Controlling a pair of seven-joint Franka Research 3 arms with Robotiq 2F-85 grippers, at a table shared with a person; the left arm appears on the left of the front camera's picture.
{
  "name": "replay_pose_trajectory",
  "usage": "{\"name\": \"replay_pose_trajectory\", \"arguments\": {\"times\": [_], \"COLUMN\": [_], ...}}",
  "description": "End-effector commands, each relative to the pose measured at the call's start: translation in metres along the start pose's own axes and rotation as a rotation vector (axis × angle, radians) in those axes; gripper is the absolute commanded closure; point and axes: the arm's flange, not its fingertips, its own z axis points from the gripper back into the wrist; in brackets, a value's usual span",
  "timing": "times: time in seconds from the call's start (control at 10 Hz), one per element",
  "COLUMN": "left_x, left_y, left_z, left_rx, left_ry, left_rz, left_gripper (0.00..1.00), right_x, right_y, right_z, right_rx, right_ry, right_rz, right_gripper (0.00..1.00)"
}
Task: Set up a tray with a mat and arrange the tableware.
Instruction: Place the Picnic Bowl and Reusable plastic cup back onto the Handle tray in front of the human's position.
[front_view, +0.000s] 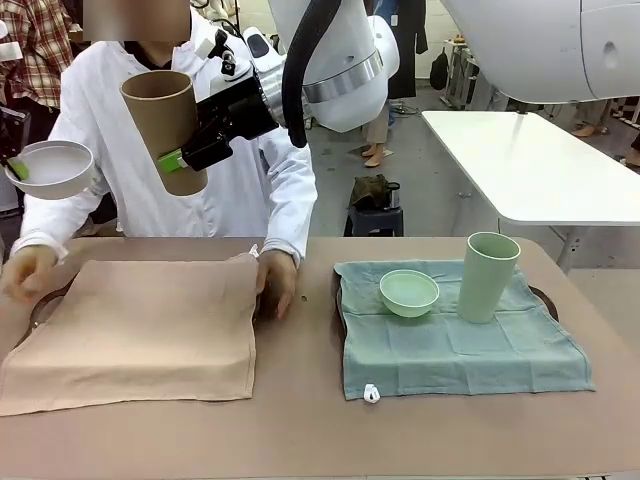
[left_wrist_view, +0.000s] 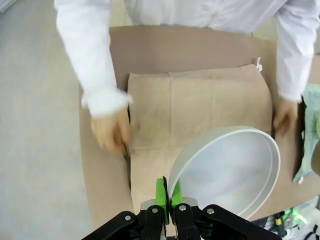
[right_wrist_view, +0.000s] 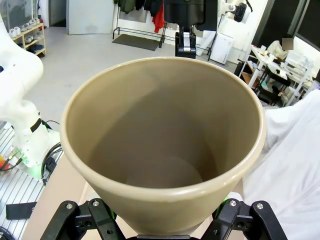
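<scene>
We see the right end effector (front_view: 190, 158) clamped across the tan tumbler (front_view: 165, 125), the left end effector (left_wrist_view: 167, 197) pinching the white bowl (left_wrist_view: 230, 172) rim — both aloft; likely light, rigid, slick.

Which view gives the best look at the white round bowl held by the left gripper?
The left wrist view: the white round bowl is large there, rim and inside plain, with the left gripper shut on its rim. The front view shows the bowl small at the left edge, held in the air. The right wrist view looks into the tan-brown tumbler.
</scene>
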Motion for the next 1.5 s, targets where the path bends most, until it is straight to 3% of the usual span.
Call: {"name": "replay_pose_trajectory", "arguments": {"times": [0.0, 1.2, 1.3, 1.4], "left_x": [-0.001, -0.001, 0.000, -0.002], "left_y": [0.000, 0.000, 0.000, 0.010], "left_z": [0.000, 0.000, 0.000, -0.024], "left_rx": [-0.003, -0.003, 0.000, -0.069], "left_ry": [-0.007, -0.007, 0.000, 0.036], "left_rz": [-0.004, -0.004, 0.000, -0.035], "left_gripper": [1.00, 1.00, 0.96, 0.96], "right_x": [0.002, 0.002, 0.000, -0.022], "right_y": [0.000, 0.000, 0.000, 0.001], "right_z": [-0.001, -0.001, 0.000, -0.007], "right_rx": [-0.001, -0.001, 0.000, 0.021], "right_ry": [0.000, 0.000, 0.000, -0.025], "right_rz": [0.003, 0.003, 0.000, -0.006], "right_gripper": [1.00, 1.00, 0.17, 0.17]}}
